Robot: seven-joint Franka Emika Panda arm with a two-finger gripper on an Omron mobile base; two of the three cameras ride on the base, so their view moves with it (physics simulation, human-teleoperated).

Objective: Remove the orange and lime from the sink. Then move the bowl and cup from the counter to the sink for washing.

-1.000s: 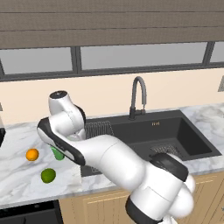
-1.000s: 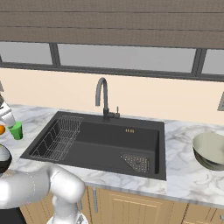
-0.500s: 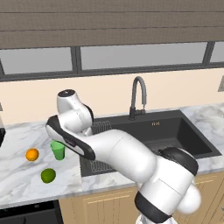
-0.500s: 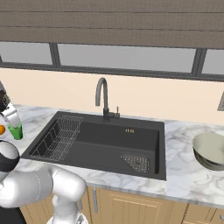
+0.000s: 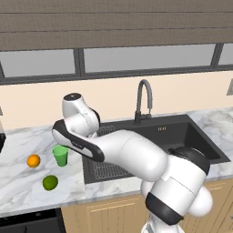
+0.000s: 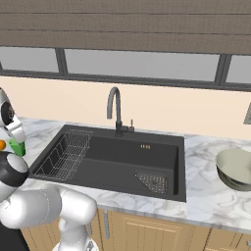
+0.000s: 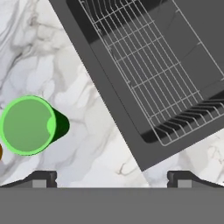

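The light-green cup [image 5: 60, 155] stands upright on the white marble counter [image 5: 22, 141], left of the dark sink [image 5: 182, 136]. The orange [image 5: 33, 160] lies just left of the cup, and the lime [image 5: 50, 182] sits nearer the counter's front edge. In the hand view my gripper [image 7: 112, 178] is open with nothing between its fingers. It hovers over the counter [image 7: 87, 144], with the cup [image 7: 28, 125] to one side and the sink's rim [image 7: 100, 96] to the other. The pale bowl [image 6: 235, 166] rests on the counter right of the sink [image 6: 122, 157].
A wire rack [image 7: 148, 65] fills the sink's left part, and a drain strainer [image 6: 153, 181] sits at its front right. The curved grey faucet [image 5: 143, 100] rises behind the basin. A window runs along the back wall.
The hand has swung a little to the right, off the cup, which now shows whole. The cup, orange and lime have stayed put. The gripper stays open.
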